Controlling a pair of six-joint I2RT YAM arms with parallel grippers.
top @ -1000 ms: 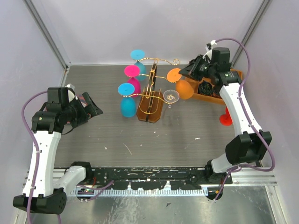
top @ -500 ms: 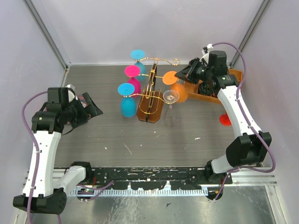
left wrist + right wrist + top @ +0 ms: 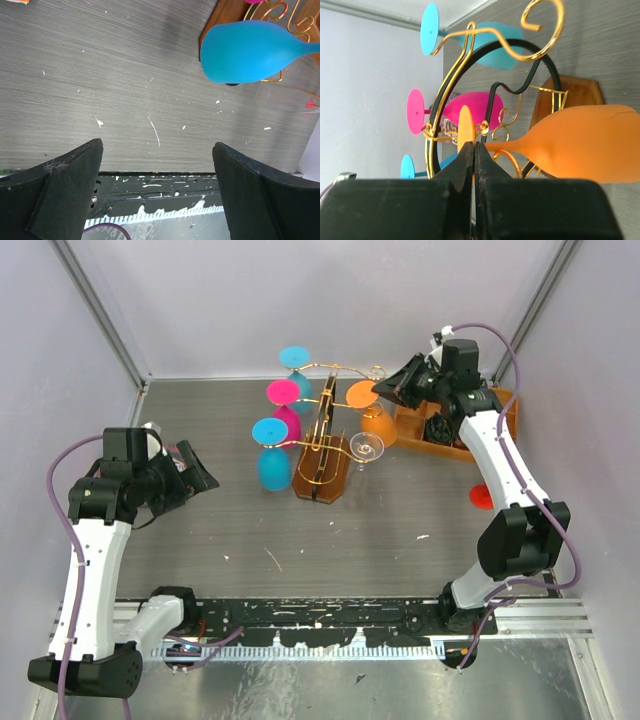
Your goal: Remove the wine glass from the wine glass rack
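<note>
My right gripper (image 3: pixel 388 389) is shut on the foot of an orange wine glass (image 3: pixel 377 425). It holds the glass upside down at the right end of the gold wine glass rack (image 3: pixel 322 452). In the right wrist view my gripper (image 3: pixel 474 146) pinches the disc foot, and the orange wine glass (image 3: pixel 585 142) points its bowl to the right, close to the rack's (image 3: pixel 465 40) scrolled arms. I cannot tell whether the stem touches the wire. My left gripper (image 3: pixel 198 471) is open at the left, apart from the rack, and in its own view the gripper (image 3: pixel 157 185) has nothing in it.
Blue glasses (image 3: pixel 272 465) (image 3: pixel 295 358) and a pink one (image 3: pixel 284 392) hang on the rack's left side. A clear glass (image 3: pixel 366 449) hangs from the rack's front right arm. A compartmented wooden tray (image 3: pixel 455 435) lies at the back right, with a red object (image 3: pixel 482 497) nearer.
My right gripper has carried the orange glass leftward and slightly back, closer to the rack's right end. The left arm has stayed still.
</note>
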